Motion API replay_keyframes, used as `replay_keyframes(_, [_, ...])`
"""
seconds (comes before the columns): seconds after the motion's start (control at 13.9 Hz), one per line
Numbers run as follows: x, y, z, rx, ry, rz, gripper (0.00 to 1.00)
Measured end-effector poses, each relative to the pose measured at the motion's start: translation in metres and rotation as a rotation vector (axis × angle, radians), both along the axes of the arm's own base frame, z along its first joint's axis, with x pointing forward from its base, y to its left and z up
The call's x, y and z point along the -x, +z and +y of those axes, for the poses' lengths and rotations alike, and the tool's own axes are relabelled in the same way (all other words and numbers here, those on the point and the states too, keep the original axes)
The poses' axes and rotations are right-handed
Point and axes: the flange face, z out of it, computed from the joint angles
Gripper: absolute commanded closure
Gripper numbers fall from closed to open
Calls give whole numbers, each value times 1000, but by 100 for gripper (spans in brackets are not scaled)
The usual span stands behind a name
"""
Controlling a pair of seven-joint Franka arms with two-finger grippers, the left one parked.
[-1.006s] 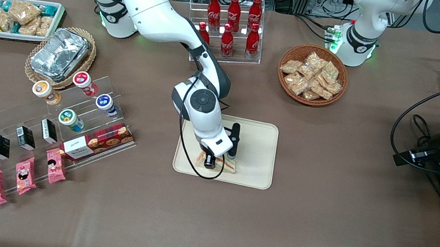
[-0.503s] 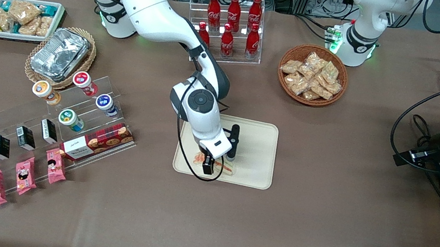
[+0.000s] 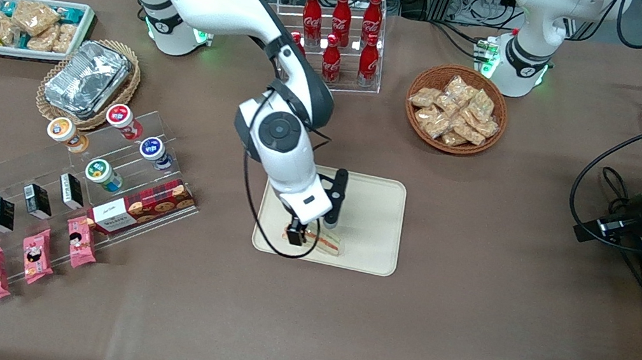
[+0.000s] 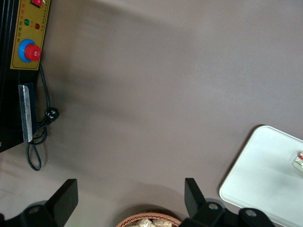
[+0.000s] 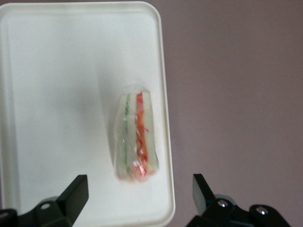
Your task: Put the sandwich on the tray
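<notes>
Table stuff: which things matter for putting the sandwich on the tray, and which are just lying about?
Part of the job:
sandwich, lying on the tray
tray
pincer, open, above the sandwich

Just lying about:
cola bottles in a clear rack
wicker basket of snack packets
foil container
pink snack packets
cookie box

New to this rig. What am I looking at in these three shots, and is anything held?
Two white robot arms stand at a brown table; only one works. One shot looks down from the front; the other two come from cameras on each arm's wrist. The working arm's gripper hangs above the cream tray, its jaws open and empty. The wrapped sandwich lies on the tray near its rim, released. Around it sit a wicker basket of snacks, cola bottles in a clear rack, and pink snack packets toward the working arm's end. Nothing is held.
</notes>
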Motion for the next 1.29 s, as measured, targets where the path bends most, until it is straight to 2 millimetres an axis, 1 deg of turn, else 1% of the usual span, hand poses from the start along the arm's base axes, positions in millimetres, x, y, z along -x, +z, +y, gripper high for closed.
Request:
replay_keyframes(0.22, [-32,45,-71,-17,-112,61,2])
replay_keyframes(0.43, [-52,84,-139,-18,-200,96,2])
replay_keyframes(0.57, [-66,105,-189,-26,-270,102,2])
replay_keyframes(0.79, [-79,126,-263,-31,-370,122,2])
replay_keyframes(0.93, [-81,132,-306,-27,-427,154,2])
replay_keyframes(1.08, [-84,139,-342,-34,-492,155,2])
replay_keyframes(1.29, [-80,157,-382,-46,-683,179,2])
